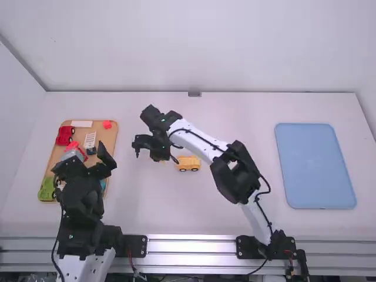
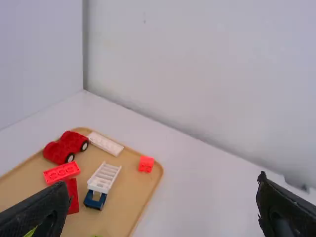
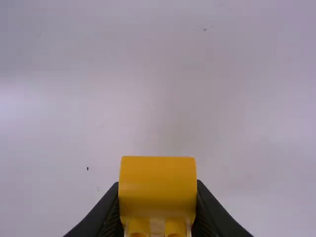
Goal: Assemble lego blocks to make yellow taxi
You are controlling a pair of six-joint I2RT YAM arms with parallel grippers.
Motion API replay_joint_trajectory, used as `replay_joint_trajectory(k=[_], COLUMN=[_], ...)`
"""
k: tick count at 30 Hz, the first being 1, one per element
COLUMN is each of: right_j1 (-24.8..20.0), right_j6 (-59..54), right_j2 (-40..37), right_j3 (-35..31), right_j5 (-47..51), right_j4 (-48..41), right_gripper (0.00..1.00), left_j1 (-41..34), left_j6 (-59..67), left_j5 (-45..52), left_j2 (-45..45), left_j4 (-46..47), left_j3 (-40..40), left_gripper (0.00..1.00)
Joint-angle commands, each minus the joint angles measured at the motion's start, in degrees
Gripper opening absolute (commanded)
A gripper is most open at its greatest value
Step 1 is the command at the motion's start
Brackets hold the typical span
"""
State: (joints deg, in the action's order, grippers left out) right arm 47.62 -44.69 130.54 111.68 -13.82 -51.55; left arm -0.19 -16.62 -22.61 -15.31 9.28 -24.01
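Observation:
In the high view my right gripper (image 1: 163,156) is left of the yellow car body (image 1: 188,163), which stands on its black wheels on the table. The right wrist view has my right gripper (image 3: 158,200) shut on a yellow block (image 3: 157,185) with a rounded face and studs at the lower edge. My left gripper (image 1: 86,163) stands open above the wooden tray (image 1: 112,132) at the left. Its fingers are spread wide in the left wrist view, with nothing held between my left gripper (image 2: 163,202).
The tray holds a red car (image 2: 66,147), a red brick (image 2: 61,172), a white ladder piece (image 2: 104,177), a white plate (image 2: 105,143), a small red brick (image 2: 146,164) and a green piece (image 1: 46,189). A blue tray (image 1: 315,165) lies at the right.

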Motion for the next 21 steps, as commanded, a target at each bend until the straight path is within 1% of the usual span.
replay_joint_trajectory(k=[1, 4, 9, 10, 13, 15, 18, 20, 21], right_j1=[0.7, 2.4, 3.1, 3.1, 3.0, 3.0, 2.9, 2.6, 2.6], right_j6=[-2.3, -2.1, -1.6, -1.2, -0.2, -0.1, -0.2, -0.2, -0.1], right_j2=[6.4, 12.4, 14.2, 14.2, 14.2, 14.3, 14.3, 14.3, 14.2], right_j3=[6.3, 13.2, 14.0, 14.0, 13.9, 13.9, 13.9, 13.9, 13.9], right_j5=[4.8, 8.1, 9.2, 9.2, 9.4, 9.4, 9.4, 9.4, 9.4], right_j4=[-4.3, -9.2, -8.0, -8.1, -7.7, -7.8, -7.8, -7.6, -7.6], right_gripper=[0.07, 0.08, 0.08, 0.1, 0.1, 0.13, 0.28, 0.58, 0.78], left_j1=[-0.1, -0.2, -0.2, 0.0, 0.2, 0.2, 0.2, 0.2, 0.2], left_j6=[-1.6, -2.1, -2.0, -2.0, -2.0, -2.0, -2.0, -2.0, -2.0], left_j5=[-1.9, -1.9, -1.9, -1.9, -1.9, -1.8, -0.7, 0.5, 1.0], left_j2=[3.8, 5.3, 5.2, 5.2, 5.2, 5.2, 5.2, 5.2, 5.2], left_j4=[0.3, 0.1, 0.3, 0.3, 0.3, 0.4, 0.5, 0.3, 0.3], left_j3=[1.4, 2.8, 3.1, 3.1, 3.1, 3.1, 3.1, 3.1, 3.1], left_gripper=[0.99, 0.99, 0.99, 0.99, 0.99, 0.99, 0.99, 0.99, 0.99])
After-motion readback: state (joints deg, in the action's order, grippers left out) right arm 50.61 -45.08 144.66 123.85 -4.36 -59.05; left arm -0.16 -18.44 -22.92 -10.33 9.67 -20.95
